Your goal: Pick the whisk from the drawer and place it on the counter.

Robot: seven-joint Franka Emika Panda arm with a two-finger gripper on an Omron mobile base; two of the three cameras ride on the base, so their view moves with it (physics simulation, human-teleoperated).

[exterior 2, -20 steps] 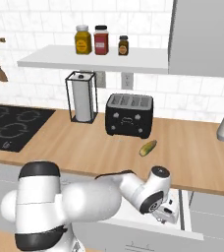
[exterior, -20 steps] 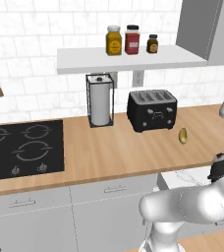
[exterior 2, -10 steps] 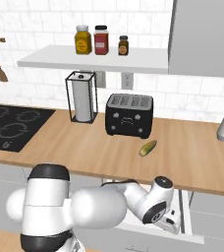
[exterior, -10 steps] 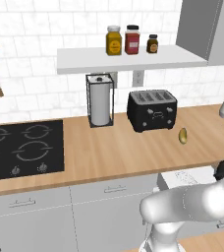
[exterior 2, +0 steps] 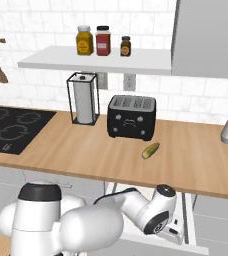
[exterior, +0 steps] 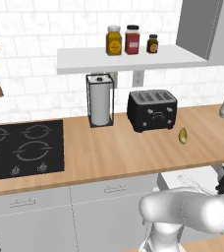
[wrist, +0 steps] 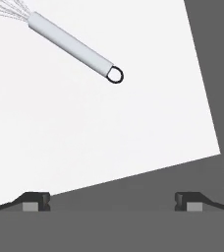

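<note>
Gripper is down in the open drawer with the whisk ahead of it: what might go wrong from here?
The whisk lies off toward one corner of the hand view, not between the open gripper's fingertips, so closing here would likely miss. Its handle is thin and round and may roll away on the drawer's white floor. The arm is in front of the counter edge, so lifting straight up should clear it.

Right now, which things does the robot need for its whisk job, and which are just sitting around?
Needed:
whisk, lying in the drawer
drawer, pulled open
counter
pincer, open, empty

Just sitting around:
toaster
paper towel holder
three jars on the shelf
stove
yellow-green thing
</note>
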